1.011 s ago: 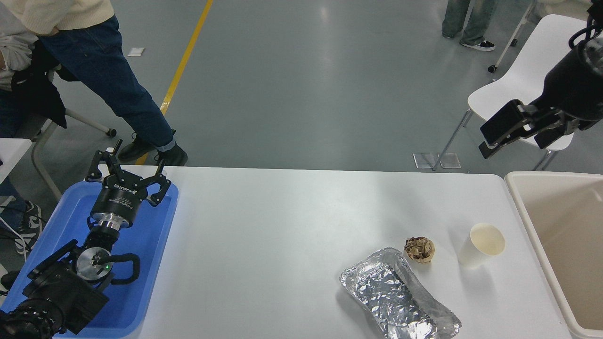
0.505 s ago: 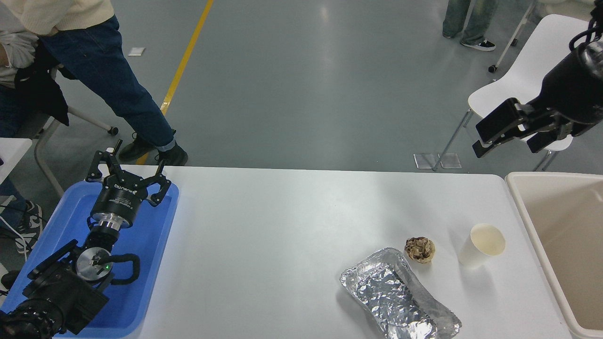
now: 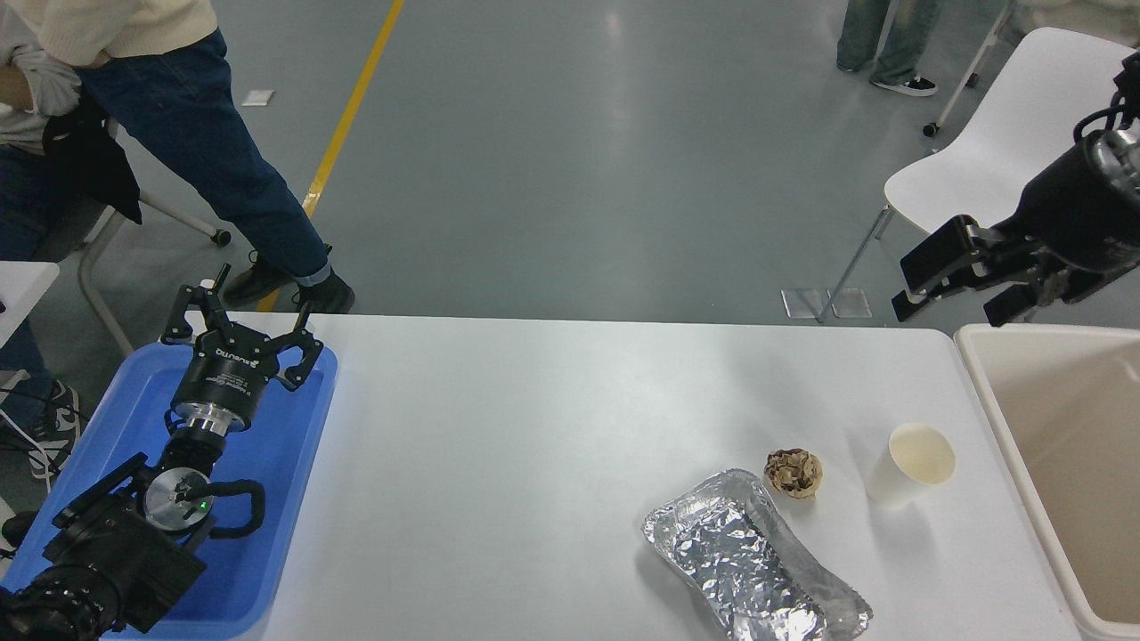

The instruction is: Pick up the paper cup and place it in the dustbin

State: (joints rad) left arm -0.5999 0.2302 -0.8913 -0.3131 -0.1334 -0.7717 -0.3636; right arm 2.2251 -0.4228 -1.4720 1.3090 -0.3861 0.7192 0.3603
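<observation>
A small white paper cup [image 3: 912,464] with a cream inside stands upright on the white table [image 3: 534,463] near its right end. The big beige dustbin [image 3: 1051,445] sits just right of the table, with nothing showing inside it. My right gripper [image 3: 957,289] hangs open in the air above the table's far right corner, well up and behind the cup, with nothing between its fingers. Parked over the blue tray at the lower left, my left gripper [image 3: 240,331] is open too.
A crumpled silver foil tray [image 3: 757,561] lies at the front, left of the cup, with a small brown paper ball [image 3: 793,471] between them. The blue tray [image 3: 267,499] covers the table's left end. A person stands at the far left; a white chair [image 3: 997,142] is behind the right arm.
My right gripper has come down and a little to the left, toward the table's far right corner. The cup and left arm have not moved.
</observation>
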